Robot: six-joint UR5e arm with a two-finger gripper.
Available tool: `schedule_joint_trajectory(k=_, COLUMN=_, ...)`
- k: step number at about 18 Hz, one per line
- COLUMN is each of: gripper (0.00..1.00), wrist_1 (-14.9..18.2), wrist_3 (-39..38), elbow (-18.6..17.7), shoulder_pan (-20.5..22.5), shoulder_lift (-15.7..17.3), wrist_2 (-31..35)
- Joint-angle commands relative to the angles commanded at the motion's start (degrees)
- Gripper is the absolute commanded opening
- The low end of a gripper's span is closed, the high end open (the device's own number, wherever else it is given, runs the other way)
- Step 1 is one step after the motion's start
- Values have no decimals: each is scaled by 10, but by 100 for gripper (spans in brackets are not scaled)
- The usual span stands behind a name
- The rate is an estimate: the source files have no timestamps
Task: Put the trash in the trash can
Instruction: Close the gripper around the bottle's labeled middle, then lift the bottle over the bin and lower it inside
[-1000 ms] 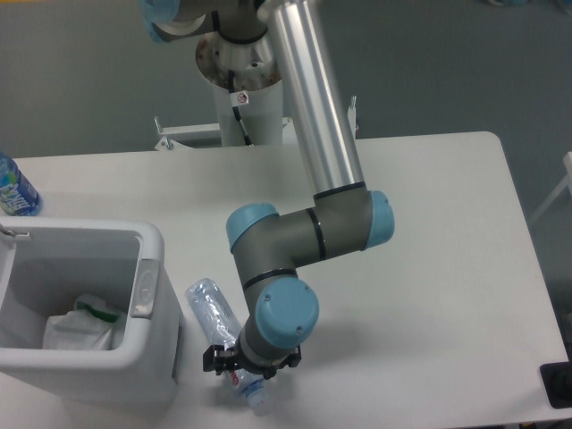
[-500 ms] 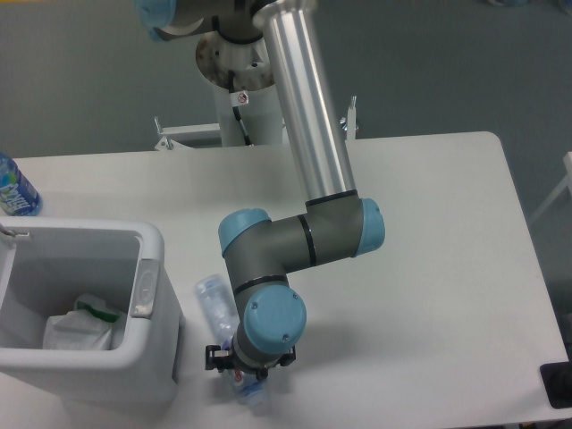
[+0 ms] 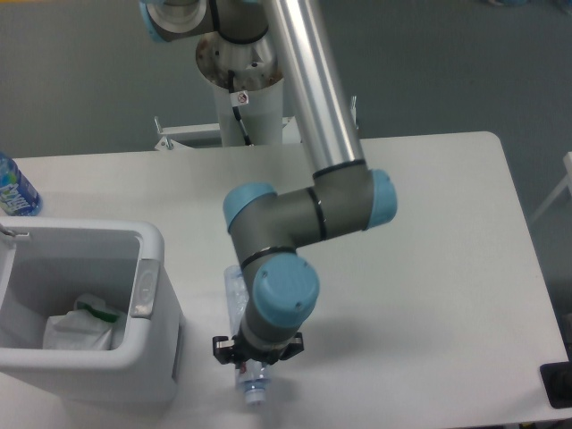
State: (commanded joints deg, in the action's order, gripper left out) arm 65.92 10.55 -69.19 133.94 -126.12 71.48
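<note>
The trash can (image 3: 154, 246) stands at the table's front left, and a crumpled white wrapper with green print (image 3: 79, 327) lies inside it. A crushed clear plastic bottle (image 3: 235, 292) is just right of the bin, nearly in line with the camera's vertical, its cap end (image 3: 253, 391) toward the front edge. My gripper (image 3: 256, 351) points down over the bottle's lower half and is shut on it. The wrist hides the bottle's middle and its label. I cannot tell whether the bottle touches the table.
A blue-labelled water bottle (image 3: 14, 191) stands at the far left edge behind the bin. The arm's base column (image 3: 239, 85) rises behind the table. A dark object (image 3: 558, 384) sits at the front right corner.
The bottle has swung from a diagonal lie to nearly upright in the picture and shifted slightly right with the gripper. The wrist moved a little right.
</note>
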Motion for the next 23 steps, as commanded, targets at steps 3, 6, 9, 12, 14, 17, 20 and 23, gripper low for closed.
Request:
schedule_joint_trajectory(k=3, gripper=27, wrist_1=-5, wrist_3=6, elbow=34, shoulder_pan=13, shoulder_lift=14, wrist_2=-34)
schedule_joint_trajectory(k=6, gripper=27, wrist_1=-66, wrist_3=4, elbow=34, shoulder_pan=19, shoulder_lift=39, wrist_2=-73)
schedule_joint_trajectory(k=9, gripper=27, wrist_1=-112, wrist_3=4, elbow=34, shoulder_pan=33, shoulder_lift=69, wrist_2=-142)
schedule_joint_trajectory(k=12, gripper=28, wrist_1=-131, wrist_3=2, elbow=39, shoulder_pan=37, shoulder_lift=99, wrist_2=-185)
schedule_joint_trajectory(k=14, gripper=28, wrist_1=-133, wrist_3=3, elbow=41, shoulder_pan=34, shoulder_lift=118, wrist_2=-207)
schedule_joint_trajectory(k=17, gripper=28, wrist_1=-165, wrist_3=1, elbow=46, shoulder_pan=31, shoulder_lift=137, wrist_2=-250)
schedule_joint_trajectory(k=20, gripper=28, wrist_1=-191, wrist_3=2, elbow=47, shoulder_pan=17, shoulder_lift=151, wrist_2=-293)
schedule_joint_trajectory(k=23, gripper=29, wrist_1=-200, wrist_3=2, elbow=52, shoulder_pan=0, shoulder_lift=153, wrist_2=-312)
